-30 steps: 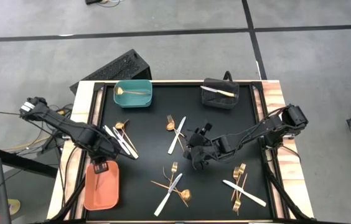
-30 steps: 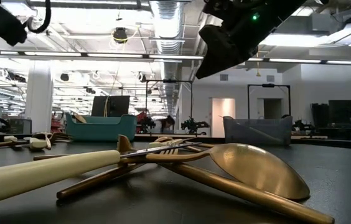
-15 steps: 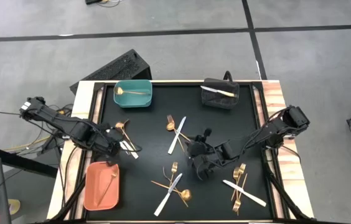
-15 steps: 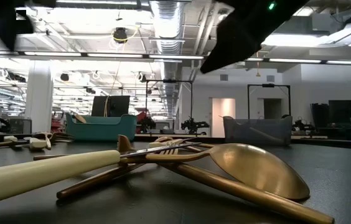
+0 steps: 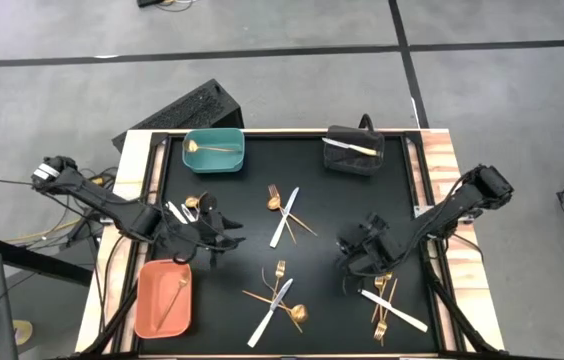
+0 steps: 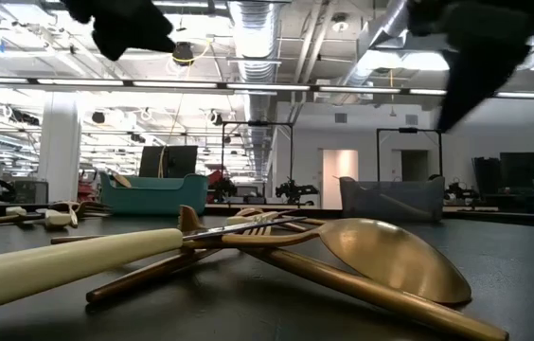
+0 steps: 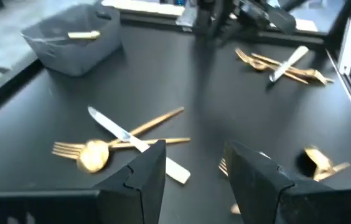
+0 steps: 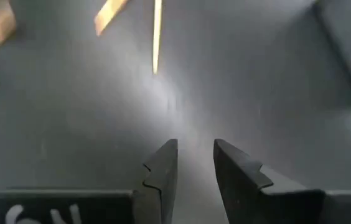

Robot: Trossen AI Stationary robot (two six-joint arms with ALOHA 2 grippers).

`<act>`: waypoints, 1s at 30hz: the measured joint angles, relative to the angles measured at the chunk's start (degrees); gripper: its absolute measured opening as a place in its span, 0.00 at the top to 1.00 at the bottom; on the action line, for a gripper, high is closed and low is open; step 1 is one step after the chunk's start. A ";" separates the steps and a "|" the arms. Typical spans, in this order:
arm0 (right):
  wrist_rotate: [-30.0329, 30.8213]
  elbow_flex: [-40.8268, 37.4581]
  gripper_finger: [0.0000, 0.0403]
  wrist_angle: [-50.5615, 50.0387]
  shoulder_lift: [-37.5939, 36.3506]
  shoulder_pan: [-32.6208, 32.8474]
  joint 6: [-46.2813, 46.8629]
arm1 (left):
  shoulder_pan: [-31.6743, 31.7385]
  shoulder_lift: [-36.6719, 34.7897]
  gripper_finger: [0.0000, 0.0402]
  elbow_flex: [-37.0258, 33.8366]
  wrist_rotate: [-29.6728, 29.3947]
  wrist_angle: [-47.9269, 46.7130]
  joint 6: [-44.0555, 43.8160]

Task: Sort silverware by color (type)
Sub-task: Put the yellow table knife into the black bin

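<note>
My left gripper [image 7: 191, 177] hangs over the table's [image 5: 242, 215] left side with its jaws apart and empty; my right gripper [image 8: 194, 165], near the right edge, has a narrow gap and holds nothing. The silverware [image 5: 284, 215] lies in crossed heaps around the middle and right front. It looks light, stiff and slick, so I would pinch a free handle across its narrow width
</note>
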 joint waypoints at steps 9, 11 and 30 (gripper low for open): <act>-21.66 -2.30 0.70 -1.70 0.02 7.96 7.73 | 0.06 -0.02 0.62 -8.03 -1.95 12.60 -0.97; -22.92 -2.90 0.71 -1.68 0.04 10.20 12.88 | 0.08 -0.02 0.62 -8.71 -4.52 12.68 -2.35; -25.88 -11.15 0.71 4.82 0.08 26.26 54.09 | 1.04 -0.02 0.62 -13.59 -15.65 20.23 -3.75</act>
